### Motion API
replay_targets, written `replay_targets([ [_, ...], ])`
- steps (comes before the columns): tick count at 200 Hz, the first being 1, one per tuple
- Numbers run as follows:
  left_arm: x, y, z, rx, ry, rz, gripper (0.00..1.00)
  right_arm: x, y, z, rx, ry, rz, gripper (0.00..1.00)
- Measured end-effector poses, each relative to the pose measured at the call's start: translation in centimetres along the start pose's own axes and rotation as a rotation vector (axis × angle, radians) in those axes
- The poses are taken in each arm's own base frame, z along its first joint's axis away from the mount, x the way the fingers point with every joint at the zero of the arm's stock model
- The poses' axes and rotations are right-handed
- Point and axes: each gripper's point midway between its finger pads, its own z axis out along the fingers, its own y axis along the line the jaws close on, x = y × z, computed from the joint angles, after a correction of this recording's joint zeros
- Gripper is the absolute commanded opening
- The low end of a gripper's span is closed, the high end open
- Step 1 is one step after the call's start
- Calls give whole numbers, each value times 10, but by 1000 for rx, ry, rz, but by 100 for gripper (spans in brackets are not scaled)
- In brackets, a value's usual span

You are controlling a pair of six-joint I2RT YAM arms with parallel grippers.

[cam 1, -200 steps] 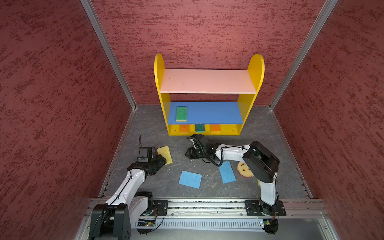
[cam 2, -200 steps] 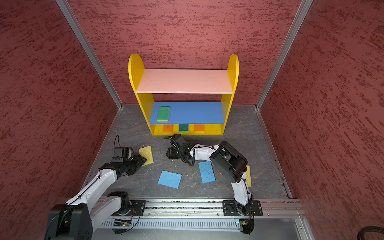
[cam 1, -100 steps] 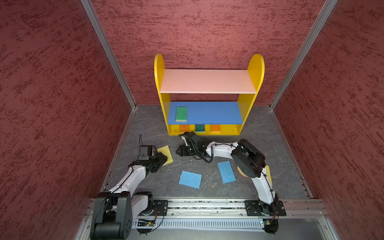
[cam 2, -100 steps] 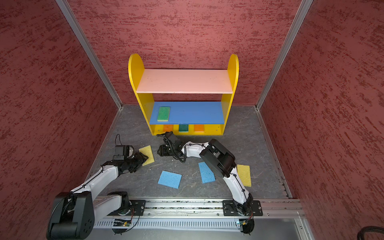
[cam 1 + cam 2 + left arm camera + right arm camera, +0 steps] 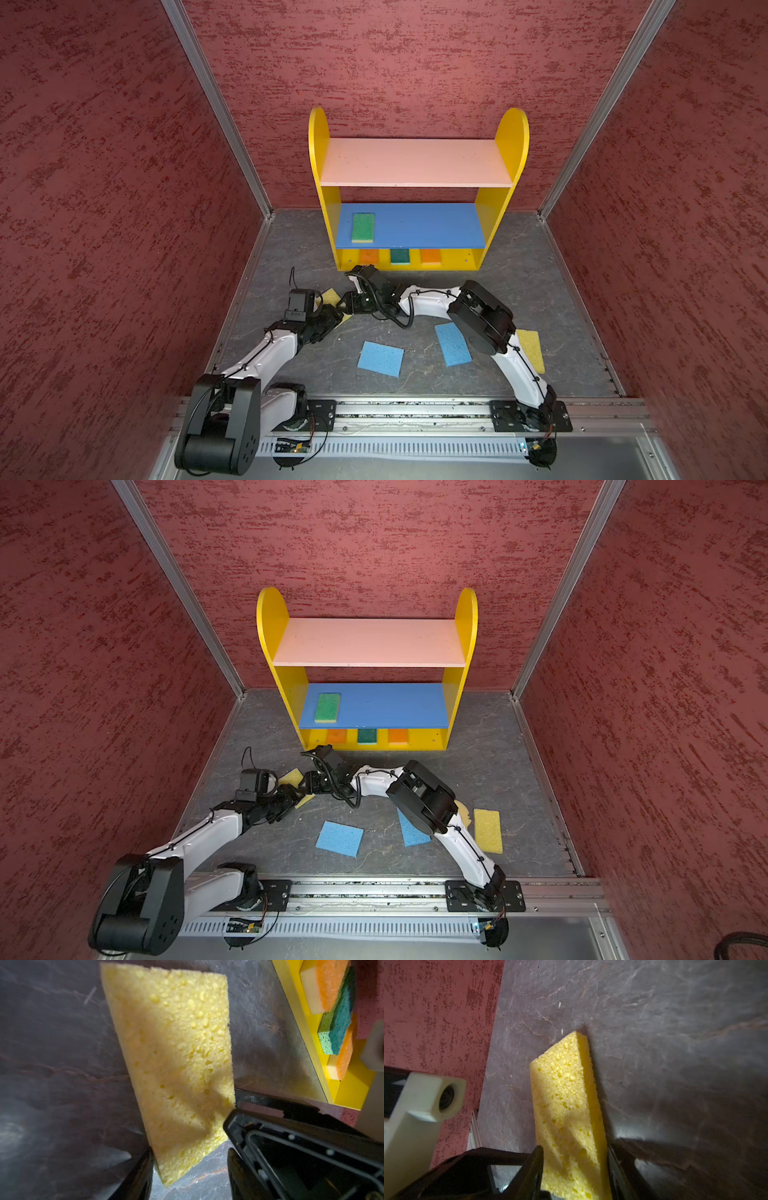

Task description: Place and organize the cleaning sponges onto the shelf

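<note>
Yellow sponge [image 5: 170,1059], on the tabletop [image 5: 519,291] before the shelf [image 5: 415,162], now sits between both grippers: your right gripper [image 5: 573,1147] has reached across to join your left gripper [image 5: 190,1136]; each straddles it half open; whether either truly grips, I cannot tell; a handover seems likely.

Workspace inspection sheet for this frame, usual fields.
Surface: dark grey marbled floor.
Job's things: three-tier yellow shelf holds a green sponge on its blue board, two orange sponges and a dark green sponge on the bottom board; two blue sponges and a yellow rectangular sponge lie on the floor.
Clutter: a round tan toothed disc on the floor, partly hidden by the right arm.
Grippers: left gripper and right gripper both flank one yellow foam sponge; grip cannot be confirmed.
Cables: black cable loops beside right wrist.
Surroundings: red textured walls, aluminium rail in front.
</note>
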Motion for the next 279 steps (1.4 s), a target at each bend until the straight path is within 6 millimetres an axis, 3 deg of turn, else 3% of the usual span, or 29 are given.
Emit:
replay_targets([
  [68,6,-6,2,-4,0,10,57,2,-5,0,-22,-18,44,38],
  [78,7,-6,2,-6,0,9,52,4,-5,-1,-24,-19,47,37],
  [97,10,-2,1,-17,5,-2,43,10,-9,-6,-19,-11,54,27],
  [118,14,1,0,-27,10,-2,43,18,-14,-9,-8,0,71,14],
  [162,19,7,-3,-47,25,-8,34,31,-16,-14,-8,13,87,0],
  [185,21,4,-5,-36,30,0,56,38,-16,-19,-10,17,92,0],
  [232,20,-8,-16,17,9,12,65,44,-13,-25,-6,21,85,0],
  [279,4,-29,-49,126,-120,43,93,34,-12,-55,-7,-10,87,0],
])
